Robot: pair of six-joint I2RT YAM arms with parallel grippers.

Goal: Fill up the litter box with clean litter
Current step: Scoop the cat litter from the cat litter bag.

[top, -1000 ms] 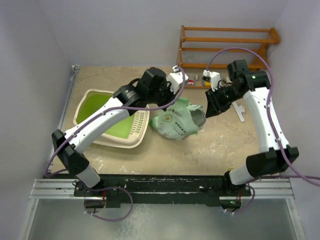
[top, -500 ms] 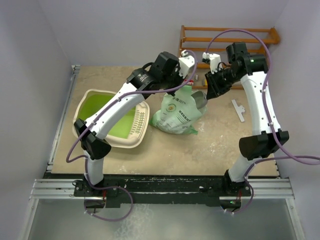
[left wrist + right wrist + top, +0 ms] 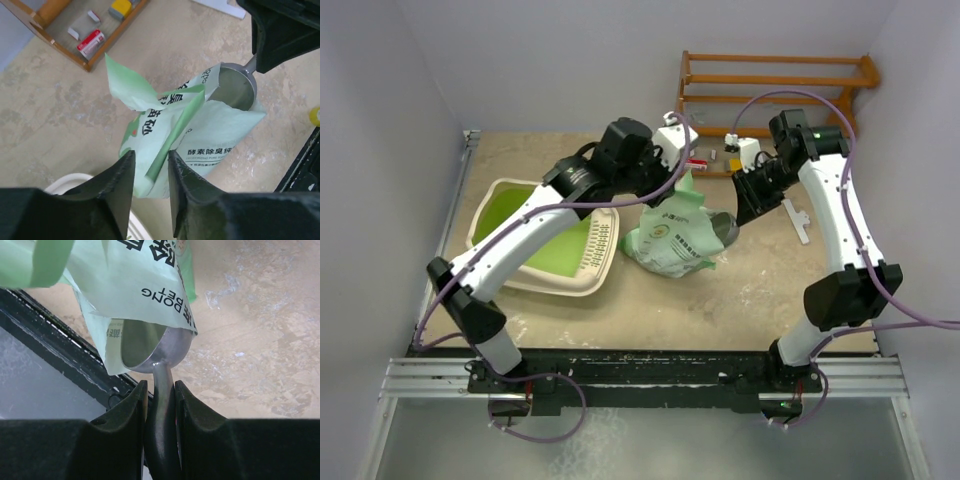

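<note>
The cream litter box (image 3: 552, 283) with its green inside lies at the left; a bit of its rim (image 3: 70, 181) shows under my left wrist. A light green printed bag (image 3: 675, 235) stands beside it, its mouth toward the right. My left gripper (image 3: 678, 165) hovers over the bag's crumpled top flap (image 3: 135, 90); in the wrist view this gripper (image 3: 151, 160) is open, with the flap seen through the gap. My right gripper (image 3: 161, 385) is shut on the handle of a shiny metal scoop (image 3: 150, 352), whose bowl sits in the bag's mouth (image 3: 235, 87). The clean litter is hidden.
A wooden shelf (image 3: 775, 80) with small items stands at the back right. A white tool (image 3: 798, 220) lies on the table right of the right gripper. A black rail (image 3: 640, 365) runs along the near edge. Pale dust is scattered around the bag.
The bag was pulled up, then sagged again. My left jaws have since parted, letting go of its top, and the gripper has risen a little. The right gripper keeps the scoop.
</note>
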